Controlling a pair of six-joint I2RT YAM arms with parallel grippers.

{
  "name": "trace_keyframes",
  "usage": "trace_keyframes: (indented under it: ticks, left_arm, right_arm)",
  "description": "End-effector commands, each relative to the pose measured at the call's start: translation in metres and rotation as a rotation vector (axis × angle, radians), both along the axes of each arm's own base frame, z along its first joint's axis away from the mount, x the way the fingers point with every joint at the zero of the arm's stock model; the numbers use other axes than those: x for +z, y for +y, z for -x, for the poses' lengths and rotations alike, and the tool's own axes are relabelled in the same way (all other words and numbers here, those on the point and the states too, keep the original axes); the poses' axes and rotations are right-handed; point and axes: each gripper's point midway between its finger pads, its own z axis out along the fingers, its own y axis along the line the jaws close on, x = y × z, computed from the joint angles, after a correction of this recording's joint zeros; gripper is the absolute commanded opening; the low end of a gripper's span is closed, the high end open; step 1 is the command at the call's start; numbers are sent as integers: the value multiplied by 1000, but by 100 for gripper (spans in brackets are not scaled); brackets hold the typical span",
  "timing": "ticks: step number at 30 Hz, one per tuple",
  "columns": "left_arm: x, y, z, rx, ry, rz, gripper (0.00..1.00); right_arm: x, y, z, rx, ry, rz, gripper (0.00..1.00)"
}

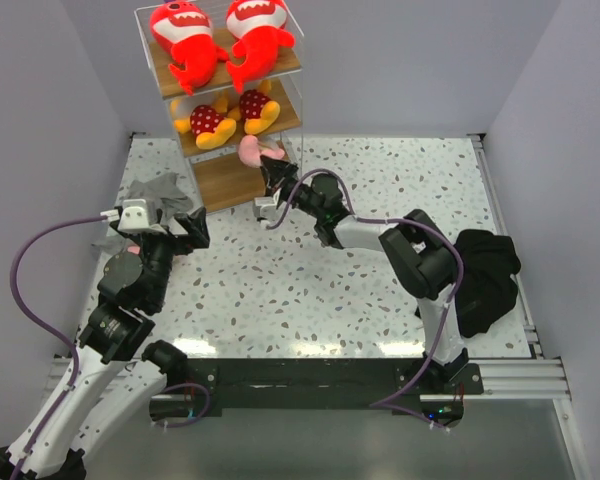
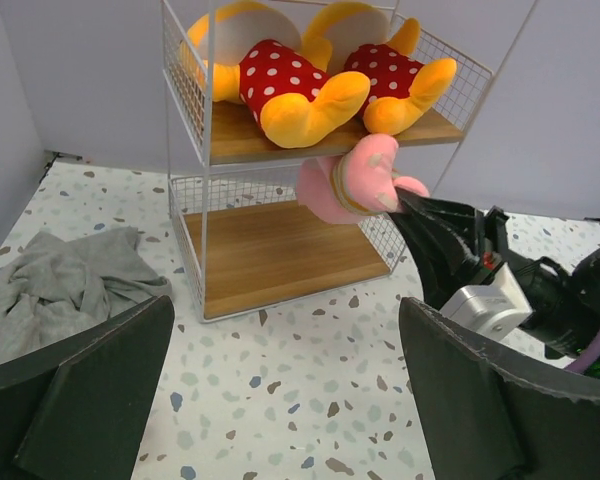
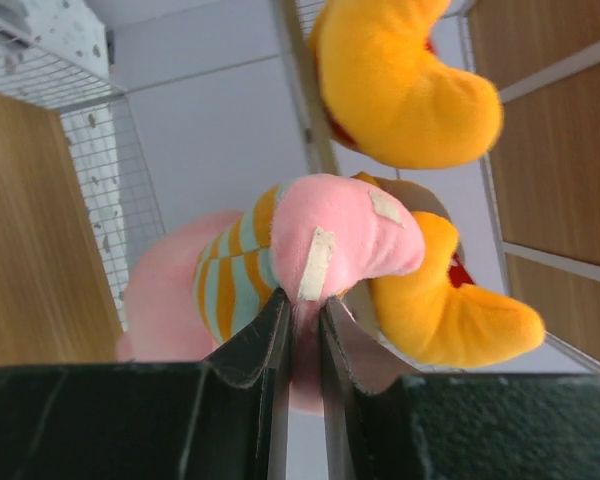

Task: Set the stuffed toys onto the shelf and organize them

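Observation:
The shelf [image 1: 215, 180] stands at the far left of the table. Two red sharks [image 1: 185, 45] lie on its top board. Two yellow-orange toys in red polka-dot clothes [image 1: 212, 118] lie on the middle board [image 2: 280, 140]. My right gripper [image 1: 272, 168] is shut on a pink striped toy [image 3: 300, 250] and holds it in the air at the shelf's right side, just below the middle board; the toy also shows in the left wrist view [image 2: 350, 180]. The bottom board [image 2: 280, 250] is bare. My left gripper [image 2: 285, 400] is open and empty over the table in front of the shelf. The second pink toy is mostly hidden by my left arm.
A crumpled grey cloth [image 1: 155, 195] lies left of the shelf, also in the left wrist view [image 2: 60, 285]. A black cloth [image 1: 485, 275] lies at the table's right edge. Grey walls close in on three sides.

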Motion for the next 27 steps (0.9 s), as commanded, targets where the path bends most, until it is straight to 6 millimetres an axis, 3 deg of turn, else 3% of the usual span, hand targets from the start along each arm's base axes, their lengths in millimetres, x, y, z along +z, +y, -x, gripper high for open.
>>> trace_keyframes:
  ticks: [1, 2, 5, 14, 23, 25, 26, 27]
  left_arm:
    - [3, 2, 0, 11, -15, 35, 100]
    - [3, 2, 0, 10, -15, 35, 100]
    - [2, 1, 0, 8, -10, 32, 100]
    - [5, 3, 2, 11, -22, 39, 100]
    - [4, 3, 2, 15, -19, 34, 100]
    - [5, 3, 2, 13, -23, 36, 100]
    - [4, 3, 2, 13, -21, 35, 100]
    - [4, 3, 2, 13, -19, 34, 100]
  right_arm:
    - [-46, 8, -16, 18, -67, 137, 13]
    - [-60, 7, -20, 23, -45, 163, 21]
    - [-90, 12, -23, 43, 29, 190, 31]
    - [-138, -2, -23, 19, 294, 270, 62]
    - [-126, 6, -33, 14, 358, 169, 56]
    - [-131, 6, -36, 8, 367, 170, 55]
    - [-130, 7, -39, 5, 364, 169, 54]
    - [-129, 7, -41, 0, 363, 168, 46]
